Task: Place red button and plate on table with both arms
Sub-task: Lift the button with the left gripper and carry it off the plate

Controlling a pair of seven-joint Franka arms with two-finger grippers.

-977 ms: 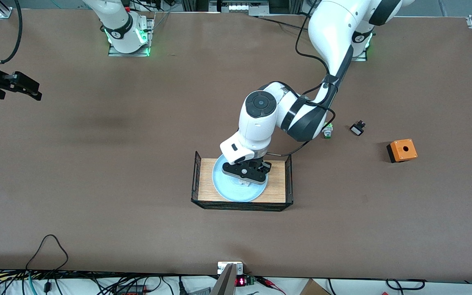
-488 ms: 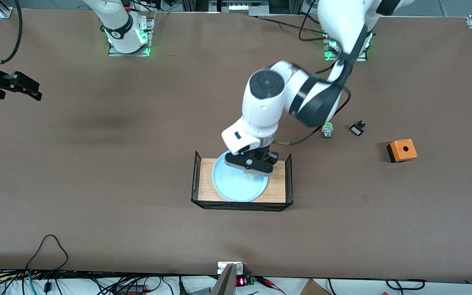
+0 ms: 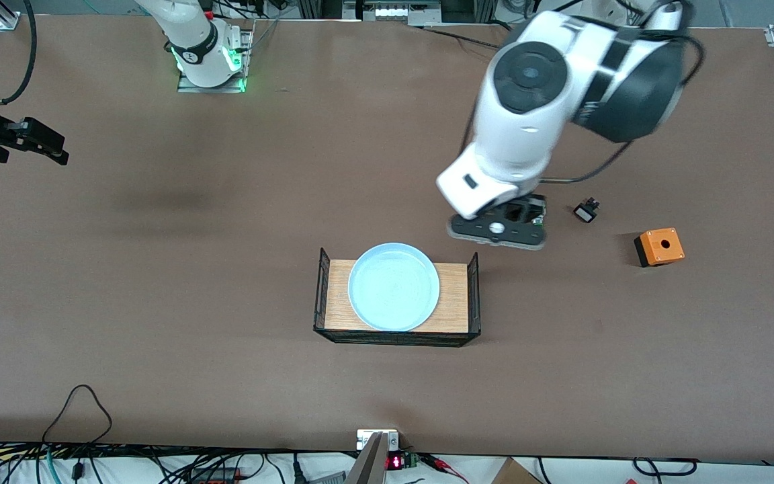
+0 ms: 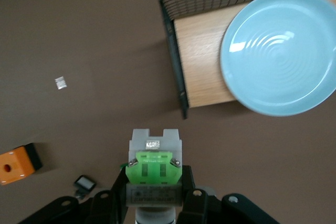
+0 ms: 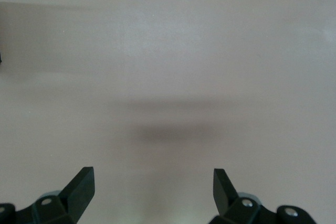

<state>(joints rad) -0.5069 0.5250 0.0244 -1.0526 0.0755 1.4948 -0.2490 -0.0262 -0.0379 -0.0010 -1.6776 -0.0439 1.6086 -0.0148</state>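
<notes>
My left gripper (image 3: 498, 232) (image 4: 155, 184) is shut on the red button (image 4: 155, 161), held up over the bare table (image 3: 226, 269) between the tray and the small black part. Its whitish body and green block show in the left wrist view; the red cap is hidden. The pale blue plate (image 3: 394, 287) (image 4: 281, 59) lies empty on the wooden tray (image 3: 457, 296). My right gripper (image 3: 41, 144) (image 5: 152, 182) is open and empty, waiting at the right arm's end of the table.
The tray (image 4: 197, 51) has black wire ends. An orange box with a hole (image 3: 659, 246) (image 4: 13, 165) and a small black part (image 3: 586, 211) (image 4: 85, 183) lie toward the left arm's end. A green-tipped part (image 3: 542, 215) is mostly hidden under the left hand.
My left gripper has risen off the plate with the red button and swung toward the left arm's end. The plate stays on the tray. The right arm has not moved.
</notes>
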